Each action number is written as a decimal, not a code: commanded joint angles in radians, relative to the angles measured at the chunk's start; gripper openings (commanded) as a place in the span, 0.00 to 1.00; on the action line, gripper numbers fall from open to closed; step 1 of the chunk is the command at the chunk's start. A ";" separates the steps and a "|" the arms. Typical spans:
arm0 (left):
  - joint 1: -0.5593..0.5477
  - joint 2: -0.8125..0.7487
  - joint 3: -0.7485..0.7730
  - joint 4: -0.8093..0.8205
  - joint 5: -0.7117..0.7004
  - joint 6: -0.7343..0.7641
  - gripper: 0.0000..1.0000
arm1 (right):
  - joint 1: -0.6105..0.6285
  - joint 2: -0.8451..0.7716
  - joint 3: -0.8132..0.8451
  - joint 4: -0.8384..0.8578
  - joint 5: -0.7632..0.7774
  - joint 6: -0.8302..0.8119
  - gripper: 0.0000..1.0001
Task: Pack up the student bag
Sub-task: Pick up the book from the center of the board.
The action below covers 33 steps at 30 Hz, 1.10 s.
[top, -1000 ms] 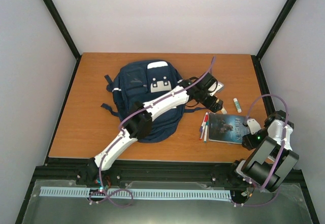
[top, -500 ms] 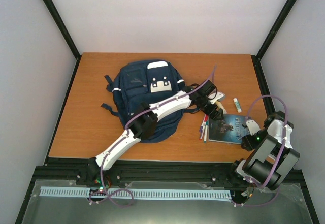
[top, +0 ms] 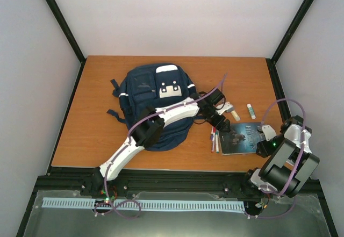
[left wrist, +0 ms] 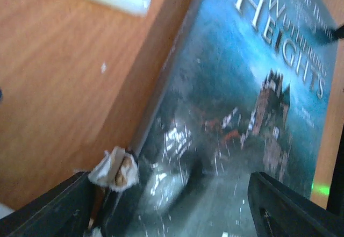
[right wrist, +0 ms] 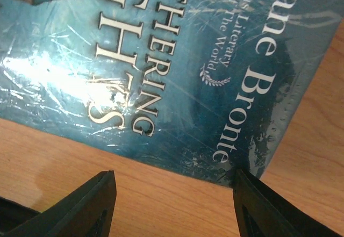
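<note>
The navy backpack (top: 145,94) lies flat on the wooden surface (top: 91,135), left of centre, with its white patch facing up. The left arm reaches across the bag's lower right part. The left end effector (top: 224,128) hangs low over the far-left corner of a paperback book (top: 247,136). Its jaws are spread wide and pinch nothing. In the left wrist view, one finger (left wrist: 54,210) is over bare wood past the book's spine and the other is over the cover. A few pens (top: 214,139) lie just beside the book's left edge. A pale tube (top: 232,110) and a small glue stick (top: 251,110) lie behind the book. The right end effector (top: 267,140) sits at the book's right edge. Its fingers (right wrist: 80,205) are also apart and empty, over wood just beside the cover.
</note>
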 commanded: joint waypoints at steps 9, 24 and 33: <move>-0.007 -0.218 -0.273 0.042 0.032 0.040 0.79 | 0.157 0.037 -0.041 0.106 -0.013 0.092 0.61; -0.005 -0.399 -0.405 0.013 -0.098 0.093 0.80 | 0.447 0.122 0.045 0.141 -0.004 0.273 0.61; -0.005 -0.400 -0.399 0.038 -0.159 0.018 0.84 | 0.501 0.206 0.138 0.133 -0.058 0.329 0.61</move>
